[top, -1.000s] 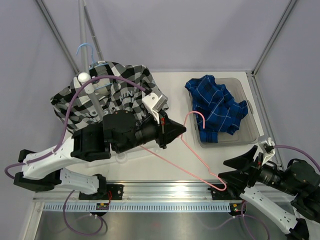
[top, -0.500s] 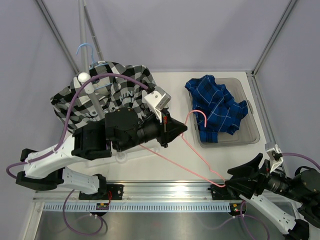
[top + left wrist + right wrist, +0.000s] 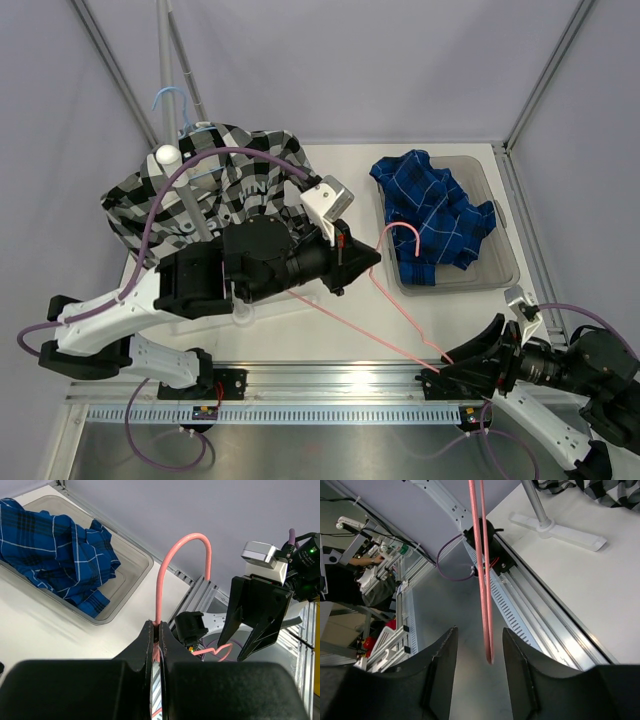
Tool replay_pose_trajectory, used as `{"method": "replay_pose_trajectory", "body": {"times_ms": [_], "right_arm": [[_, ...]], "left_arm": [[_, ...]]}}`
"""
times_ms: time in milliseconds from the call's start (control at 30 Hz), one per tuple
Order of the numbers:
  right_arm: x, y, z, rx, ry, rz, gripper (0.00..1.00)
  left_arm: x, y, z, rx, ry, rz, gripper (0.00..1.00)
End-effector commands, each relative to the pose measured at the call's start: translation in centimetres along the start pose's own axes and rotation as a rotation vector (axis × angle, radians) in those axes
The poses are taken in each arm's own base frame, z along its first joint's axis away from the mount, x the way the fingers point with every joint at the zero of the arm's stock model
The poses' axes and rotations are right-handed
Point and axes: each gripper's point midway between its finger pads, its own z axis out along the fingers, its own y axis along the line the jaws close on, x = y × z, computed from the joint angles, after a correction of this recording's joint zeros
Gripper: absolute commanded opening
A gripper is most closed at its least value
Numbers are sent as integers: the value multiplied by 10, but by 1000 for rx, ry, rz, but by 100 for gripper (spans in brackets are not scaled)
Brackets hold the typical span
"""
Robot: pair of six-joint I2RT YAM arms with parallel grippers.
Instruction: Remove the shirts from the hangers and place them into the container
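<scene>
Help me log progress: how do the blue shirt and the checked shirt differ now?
Pattern: the blue shirt has thin pale lines on royal blue; the checked shirt has large black, white and grey checks. Place: the blue shirt lies in the container; the checked shirt hangs at the rack pole. Pose: the blue shirt is crumpled; the checked shirt drapes spread out. Both are plaid cloth.
</scene>
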Motion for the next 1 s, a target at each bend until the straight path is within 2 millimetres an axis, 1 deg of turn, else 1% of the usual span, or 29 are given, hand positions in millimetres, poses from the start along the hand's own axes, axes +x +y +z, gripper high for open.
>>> {"method": "replay_pose_trajectory", "body": {"times_ms": [0, 67, 100, 133, 233, 300, 333, 367, 400, 433, 467, 500, 533, 567, 600, 633, 700, 733, 767, 800, 867, 900, 933, 967], "right_arm": [[3, 15, 4, -99, 27, -12, 46], [5, 16, 7, -115, 40, -11, 42], [5, 16, 7, -115, 40, -13, 10], [5, 15, 7, -113, 40, -19, 0], [3, 21, 4, -140, 24, -41, 0], [-1, 27, -1, -152, 2, -60, 0], [-2, 27, -1, -150, 1, -65, 0], [-4, 26, 0, -139, -1, -67, 0], [-8, 26, -1, -127, -11, -75, 0], [-9, 25, -2, -116, -14, -80, 0], [-11, 22, -1, -88, -4, -79, 0], [-14, 16, 1, -52, -8, -80, 0], [-15, 11, 3, -25, 4, -86, 0], [-15, 9, 1, -2, 10, -82, 0], [-18, 4, 2, 31, -1, -86, 0], [-20, 1, 1, 49, -3, -95, 0], [-26, -5, 0, 103, -7, -98, 0], [-26, -10, 1, 134, 10, -97, 0], [-33, -10, -3, 160, -9, -107, 0], [-39, -18, -5, 218, -23, -110, 0], [-45, -31, -7, 316, -5, -103, 0], [-50, -42, -7, 380, -13, -103, 0], [-53, -47, -2, 404, 6, -110, 0], [-59, -52, -1, 430, -3, -111, 0]], "left_arm": [[-28, -12, -3, 40, -81, -10, 0], [-27, -14, -2, 44, -79, -8, 0], [-27, -13, -1, 42, -78, -8, 0], [-27, -13, -1, 43, -80, -9, 0], [-26, -11, -2, 34, -77, -10, 0], [-25, -9, -6, 28, -78, -14, 7], [-23, -7, -6, 23, -74, -15, 23], [-23, -6, -8, 23, -75, -17, 34], [-21, -6, -9, 27, -72, -23, 42], [-26, -9, -16, 48, -90, -30, 48], [-23, -13, -18, 81, -81, -32, 59], [-25, -17, -22, 104, -87, -42, 62], [-35, -22, -34, 145, -119, -54, 66], [-33, -29, -39, 191, -112, -54, 79], [-36, -32, -45, 212, -120, -66, 80], [-44, -34, -58, 240, -147, -74, 80], [-41, -32, -66, 243, -146, -88, 80], [-40, -26, -74, 225, -145, -96, 80], [-36, -22, -76, 215, -139, -101, 79], [-21, -16, -74, 192, -103, -104, 79], [-12, -7, -80, 167, -87, -111, 78], [-3, -2, -79, 148, -64, -112, 77], [5, 4, -81, 128, -40, -107, 77], [8, 6, -84, 120, -30, -109, 76]]}}
